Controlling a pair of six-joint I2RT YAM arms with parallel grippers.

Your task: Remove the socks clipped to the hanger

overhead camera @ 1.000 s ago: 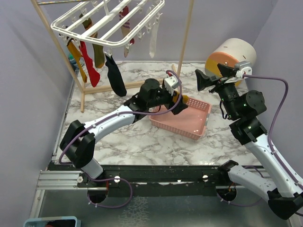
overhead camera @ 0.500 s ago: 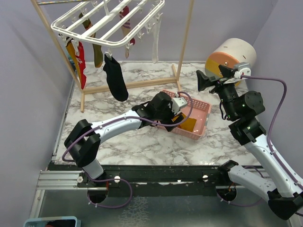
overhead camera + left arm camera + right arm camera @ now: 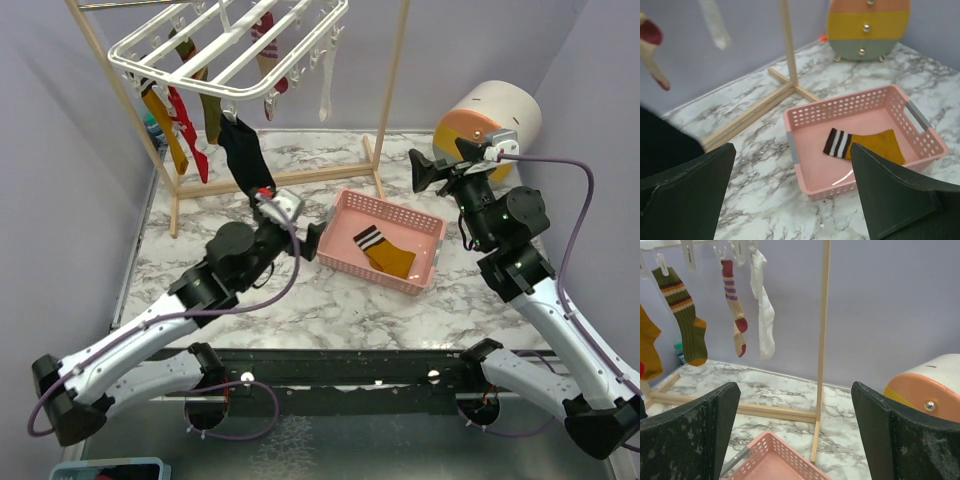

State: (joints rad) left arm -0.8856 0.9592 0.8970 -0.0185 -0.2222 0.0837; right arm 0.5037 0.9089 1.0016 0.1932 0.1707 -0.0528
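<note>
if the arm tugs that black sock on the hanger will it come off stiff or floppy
Probably floppy: the black sock hangs limp from its top end and bends at the heel. Likely light, since the thin white hanger carries it with several others. A tug may swing the hanger before the sock comes free.

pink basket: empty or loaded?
Loaded. One mustard sock with a dark-and-white striped cuff lies flat on the floor of the pink basket, visible in both the top and left wrist views.
</note>
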